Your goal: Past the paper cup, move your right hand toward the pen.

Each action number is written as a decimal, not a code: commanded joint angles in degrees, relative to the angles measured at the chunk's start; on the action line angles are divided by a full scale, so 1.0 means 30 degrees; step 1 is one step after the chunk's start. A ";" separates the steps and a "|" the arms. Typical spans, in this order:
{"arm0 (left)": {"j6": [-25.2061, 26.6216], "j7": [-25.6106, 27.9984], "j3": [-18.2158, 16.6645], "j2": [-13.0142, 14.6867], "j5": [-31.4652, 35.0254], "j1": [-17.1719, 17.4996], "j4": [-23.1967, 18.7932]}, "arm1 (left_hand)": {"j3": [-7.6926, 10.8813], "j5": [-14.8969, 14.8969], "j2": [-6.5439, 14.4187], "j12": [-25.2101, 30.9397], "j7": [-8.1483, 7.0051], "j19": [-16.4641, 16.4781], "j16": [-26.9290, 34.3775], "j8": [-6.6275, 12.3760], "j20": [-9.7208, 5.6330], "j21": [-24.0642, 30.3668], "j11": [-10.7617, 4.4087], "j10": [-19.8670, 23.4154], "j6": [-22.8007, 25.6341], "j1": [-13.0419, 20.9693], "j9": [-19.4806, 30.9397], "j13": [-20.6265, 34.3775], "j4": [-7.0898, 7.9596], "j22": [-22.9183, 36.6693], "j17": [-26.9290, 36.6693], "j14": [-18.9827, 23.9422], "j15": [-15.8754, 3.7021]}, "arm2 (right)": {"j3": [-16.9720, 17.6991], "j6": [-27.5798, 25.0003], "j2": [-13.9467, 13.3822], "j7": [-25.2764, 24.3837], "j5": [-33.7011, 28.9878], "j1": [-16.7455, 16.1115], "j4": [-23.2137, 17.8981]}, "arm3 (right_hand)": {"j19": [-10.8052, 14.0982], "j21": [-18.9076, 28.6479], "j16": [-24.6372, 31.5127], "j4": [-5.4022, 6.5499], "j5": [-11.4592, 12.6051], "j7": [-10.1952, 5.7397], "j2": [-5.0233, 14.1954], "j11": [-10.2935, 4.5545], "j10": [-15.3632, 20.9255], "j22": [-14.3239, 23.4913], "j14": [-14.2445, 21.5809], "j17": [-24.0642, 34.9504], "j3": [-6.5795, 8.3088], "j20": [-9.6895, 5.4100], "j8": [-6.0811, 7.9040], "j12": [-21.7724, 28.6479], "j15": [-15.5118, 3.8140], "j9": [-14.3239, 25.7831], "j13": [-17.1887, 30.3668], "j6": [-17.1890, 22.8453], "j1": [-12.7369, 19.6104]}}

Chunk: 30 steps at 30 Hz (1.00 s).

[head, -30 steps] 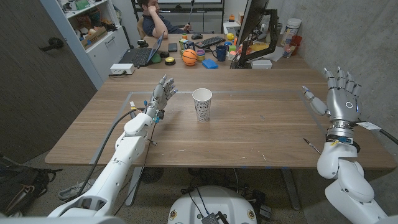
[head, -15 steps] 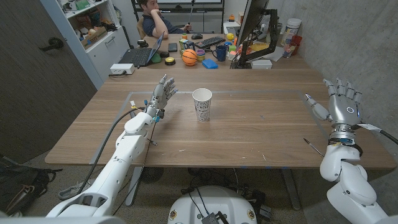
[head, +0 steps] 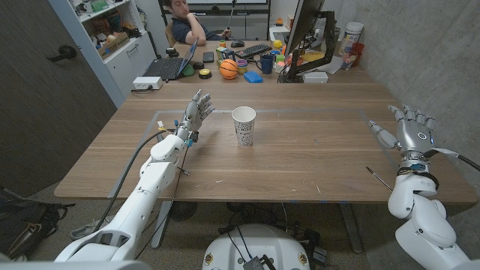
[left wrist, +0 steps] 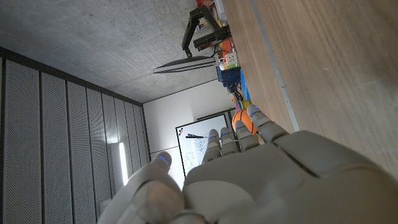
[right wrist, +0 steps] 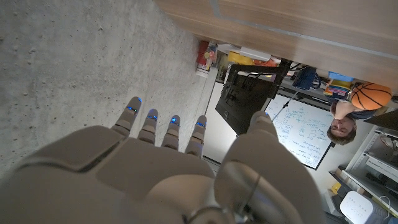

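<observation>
Because the pen [head: 376,177] lies near the bench's [head: 300,161] right front edge, well apart from the central paper cup [head: 243,125], the right hand [head: 409,130] hovers beyond it, fingers spread, empty; the left hand [head: 195,114] waits likewise empty.

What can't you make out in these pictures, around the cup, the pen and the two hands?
- Pen, head view: too thin and small to tell tip from cap.
- Cup, head view: print too small to read.
- Right hand, head view: palm faces away, open.
- Left hand, left wrist view: its palm hides the back and the table beneath.
</observation>
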 commanded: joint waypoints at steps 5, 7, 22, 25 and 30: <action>-0.0120 -0.0073 0.0092 0.0003 0.0007 -0.0280 0.0352 | -0.0042 0.0103 0.0908 0.0083 -0.0007 0.0219 0.0048 0.0085 -0.0023 -0.0065 -0.0106 0.0060 -0.0083 0.0021 0.0082 0.0041 0.0016 0.0092 0.0079 -0.0025 -0.0118 | 0.0156 -0.0890 -0.0949 0.3169 0.1239 -0.0218 -0.0343 | -0.0112 -0.0080 -0.0132 -0.0241 0.0292 -0.0032 -0.0037 0.0216 0.0238 0.0055 0.0406 0.0042 0.0030 0.0213 -0.0223 -0.0181 0.0112 -0.0003 0.0016 -0.0003 0.0468; -0.0091 -0.0070 0.0100 -0.0001 -0.0004 -0.0313 0.0382 | -0.0046 0.0104 0.0908 0.0086 -0.0016 0.0229 0.0048 0.0085 -0.0025 -0.0063 -0.0100 0.0065 -0.0083 0.0020 0.0082 0.0041 0.0017 0.0092 0.0079 -0.0025 -0.0119 | 0.0192 -0.1069 -0.1125 0.3723 0.1433 -0.0291 -0.0488 | 0.0585 0.0023 -0.0238 -0.0350 0.0392 -0.0022 -0.0059 0.0288 0.0253 0.0104 0.0575 0.0028 0.0023 0.0215 -0.0470 -0.0271 0.0126 0.0003 0.0022 -0.0419 0.0693; -0.0378 -0.0443 0.0303 -0.0129 -0.0103 -0.0908 0.1392 | -0.0095 0.0113 0.0906 0.0084 -0.0001 0.0219 0.0048 0.0089 -0.0016 -0.0085 -0.0099 0.0061 -0.0078 0.0003 0.0083 0.0041 0.0029 0.0094 0.0083 -0.0030 -0.0147 | 0.0306 -0.2965 -0.2077 0.6857 0.2013 -0.1128 -0.2257 | 0.2635 0.0234 -0.0468 -0.0735 0.0757 0.0338 -0.0219 0.0525 0.0650 0.0136 0.1588 0.0036 -0.0018 0.0219 -0.0473 -0.0242 -0.0009 0.0045 0.0049 -0.0485 0.1525; -0.0443 -0.0540 0.0359 -0.0130 -0.0114 -0.1040 0.1586 | -0.0106 0.0115 0.0903 0.0081 -0.0005 0.0223 0.0049 0.0091 -0.0022 -0.0086 -0.0096 0.0054 -0.0072 -0.0002 0.0083 0.0042 0.0032 0.0095 0.0083 -0.0030 -0.0146 | 0.0384 -0.3166 -0.2162 0.7172 0.2164 -0.1221 -0.2499 | 0.3138 0.0264 -0.0513 -0.0814 0.0856 0.0417 -0.0251 0.0544 0.1033 0.0130 0.1995 0.0049 -0.0027 0.0230 -0.0295 -0.0122 -0.0195 0.0055 0.0056 0.0053 0.1748; -0.0530 -0.0550 0.0382 -0.0138 -0.0144 -0.1140 0.1780 | -0.0125 0.0118 0.0895 0.0088 -0.0001 0.0223 0.0044 0.0087 -0.0019 -0.0092 -0.0070 0.0070 -0.0081 -0.0006 0.0083 0.0042 0.0033 0.0096 0.0084 -0.0042 -0.0142 | 0.0418 -0.3527 -0.2444 0.7699 0.2222 -0.1411 -0.2862 | 0.3852 0.0293 -0.0521 -0.0859 0.0971 0.0699 -0.0286 0.0755 0.1738 0.0124 0.2784 0.0074 -0.0068 0.0226 -0.0201 0.0091 -0.0424 0.0074 0.0073 0.0543 0.1980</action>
